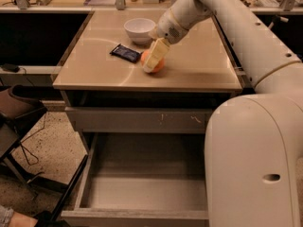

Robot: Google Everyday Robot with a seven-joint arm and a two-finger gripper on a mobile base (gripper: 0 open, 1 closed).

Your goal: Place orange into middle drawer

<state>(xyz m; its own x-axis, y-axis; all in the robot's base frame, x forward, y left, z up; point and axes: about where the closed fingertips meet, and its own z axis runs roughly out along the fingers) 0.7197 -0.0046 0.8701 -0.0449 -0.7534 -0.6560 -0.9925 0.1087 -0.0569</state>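
Observation:
The orange [161, 66] lies on the tan counter top [199, 65], just right of a dark flat packet. My gripper [153, 64] reaches down from the upper right and sits right at the orange, covering most of its middle. The orange still rests on the counter. The middle drawer [142, 193] is pulled open low in front of the cabinet, with a bare grey floor and nothing in it.
A white bowl [139, 30] stands behind the orange and the dark packet [125, 52] lies to its left. A shut grey drawer front with whitish scratches [142, 119] sits above the open drawer. My white body [255, 160] fills the right side. A chair [14, 112] stands at the left.

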